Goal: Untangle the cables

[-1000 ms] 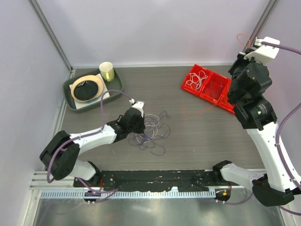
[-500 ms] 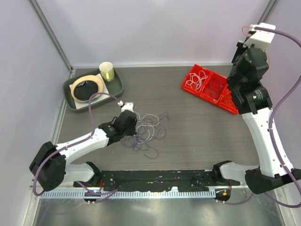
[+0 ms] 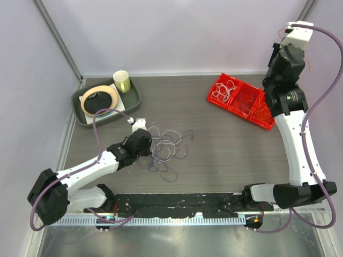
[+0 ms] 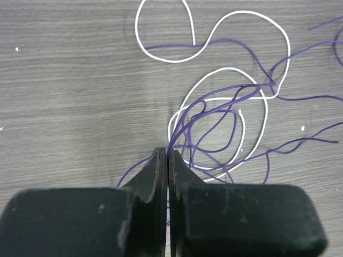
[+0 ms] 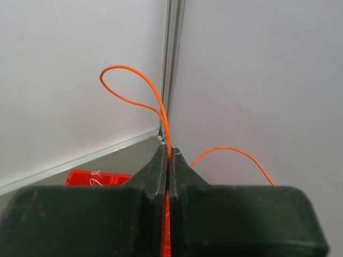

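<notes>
table [image 3: 225, 144]: right arm [image 3: 297, 144] has moved toward the back, left arm [image 3: 91, 168] has drawn back, so orange cable [image 5: 134, 80] looks free of the other cables [image 3: 169, 147] | red tray [image 3: 238, 99]: below right gripper [image 5: 167, 152] | right gripper: clamped on orange cable, looping above it | left gripper [image 4: 168, 155]: pinched on purple cable [image 4: 214, 104], white cable [image 4: 278, 48] just ahead

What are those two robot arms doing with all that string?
They are sorting out a tangle of thin cables. The left gripper is shut on a purple cable at the edge of the tangle in the middle of the table, where purple and white loops are mixed up. The right gripper is raised high near the back corner, pinching an orange cable. A red bin below it already has some white cables in one section.
</notes>
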{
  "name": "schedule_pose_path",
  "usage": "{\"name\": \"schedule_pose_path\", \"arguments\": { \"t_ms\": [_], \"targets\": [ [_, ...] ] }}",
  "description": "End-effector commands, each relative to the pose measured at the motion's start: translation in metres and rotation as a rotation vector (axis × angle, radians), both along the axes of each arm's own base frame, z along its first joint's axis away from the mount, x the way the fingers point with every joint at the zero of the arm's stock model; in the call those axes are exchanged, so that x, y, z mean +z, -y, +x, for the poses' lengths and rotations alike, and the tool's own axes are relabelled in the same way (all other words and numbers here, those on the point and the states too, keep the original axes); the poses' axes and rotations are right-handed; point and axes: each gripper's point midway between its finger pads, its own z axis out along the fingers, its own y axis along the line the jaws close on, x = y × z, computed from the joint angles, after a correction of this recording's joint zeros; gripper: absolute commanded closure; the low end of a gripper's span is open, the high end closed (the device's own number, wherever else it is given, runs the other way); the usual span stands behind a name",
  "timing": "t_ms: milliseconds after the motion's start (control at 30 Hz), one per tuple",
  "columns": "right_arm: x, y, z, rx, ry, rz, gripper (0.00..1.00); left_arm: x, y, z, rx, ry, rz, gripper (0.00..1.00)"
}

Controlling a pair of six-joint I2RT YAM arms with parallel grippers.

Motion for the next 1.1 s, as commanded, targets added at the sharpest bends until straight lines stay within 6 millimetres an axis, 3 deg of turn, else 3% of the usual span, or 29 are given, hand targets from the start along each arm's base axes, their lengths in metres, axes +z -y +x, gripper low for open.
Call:
{"name": "schedule_pose_path", "arguments": {
  "t_ms": [0,233,500,533,600,700,867,1067],
  "targets": [
    [0.028,0.008,-0.005,-0.020,0.080,0.000,0.99,0.011,-0.004,0.010,0.049,0.069,-0.030,1.00],
    [0.013,0.024,0.014,-0.059,0.022,-0.038,0.99,0.006,-0.004,0.011,0.055,0.067,-0.021,1.00],
    [-0.024,0.041,0.051,-0.078,-0.050,-0.040,0.99,0.000,-0.005,0.014,0.063,0.053,0.009,1.00],
    [-0.027,0.054,0.050,-0.107,-0.054,-0.036,0.99,0.000,-0.006,0.014,0.066,0.054,0.012,1.00],
    [-0.033,0.060,0.055,-0.112,-0.060,-0.023,0.99,0.000,-0.006,0.014,0.065,0.055,0.014,1.00],
    [-0.030,0.072,0.052,-0.139,-0.049,-0.017,0.99,0.001,-0.006,0.014,0.066,0.056,0.017,1.00],
    [-0.003,0.088,0.041,-0.190,0.003,-0.015,0.99,0.002,-0.006,0.015,0.066,0.059,0.013,1.00],
    [0.014,0.090,0.031,-0.200,0.027,-0.027,0.99,0.001,-0.006,0.014,0.066,0.057,0.011,1.00]
  ]
}}
